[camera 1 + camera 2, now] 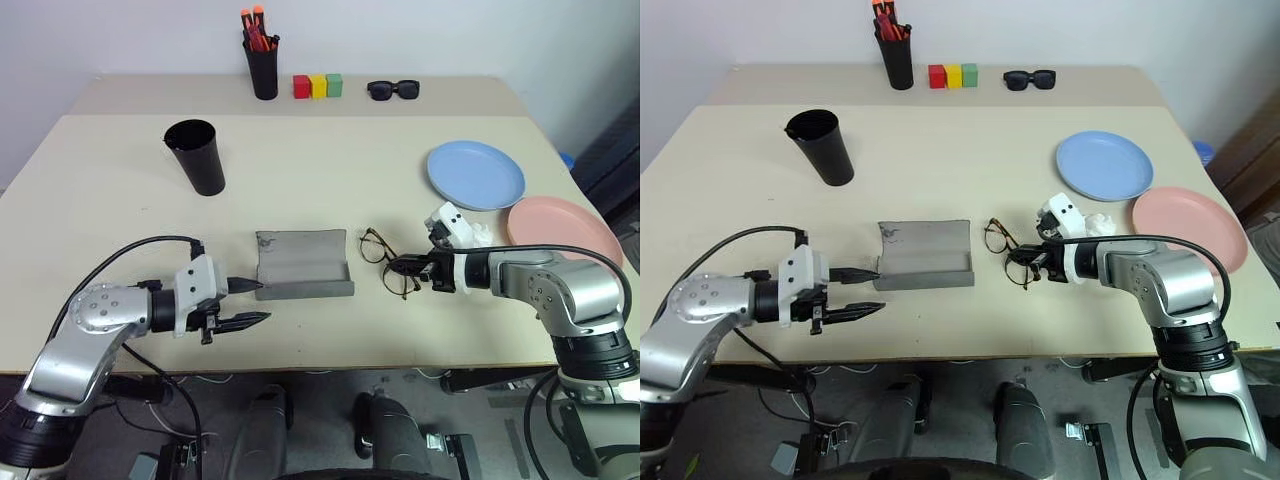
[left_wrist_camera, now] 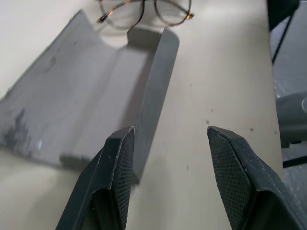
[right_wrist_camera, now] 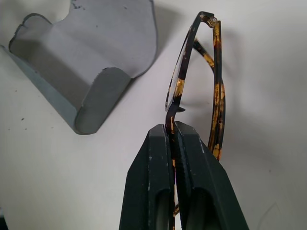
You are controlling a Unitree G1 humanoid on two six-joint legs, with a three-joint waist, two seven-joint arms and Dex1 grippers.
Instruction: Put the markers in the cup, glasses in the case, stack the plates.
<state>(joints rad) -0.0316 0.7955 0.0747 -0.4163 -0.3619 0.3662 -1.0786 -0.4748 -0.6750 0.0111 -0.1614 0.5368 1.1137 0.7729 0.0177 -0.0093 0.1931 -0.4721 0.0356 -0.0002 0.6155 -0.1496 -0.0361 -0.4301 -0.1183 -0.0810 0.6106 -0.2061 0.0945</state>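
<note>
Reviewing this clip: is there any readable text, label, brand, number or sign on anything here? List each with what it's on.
None readable.
The case, glasses, black cup, blue plate, pink plate, coloured blocks and sunglasses show no print.
The white part behind the right hand has dark marks, too small to read.

Back edge of the beige tabletop (image 1: pixel 330 170) has a narrow black cup (image 1: pixel 264 68) stuffed with orange-capped markers (image 1: pixel 256 30). Just beside it sit three little blocks in a row, touching each other: red (image 1: pixel 301 86), yellow (image 1: pixel 318 86), green (image 1: pixel 334 85). A bit further along that same edge lies a chunky pair of black sunglasses (image 1: pixel 393 89), lenses facing the front.
</note>
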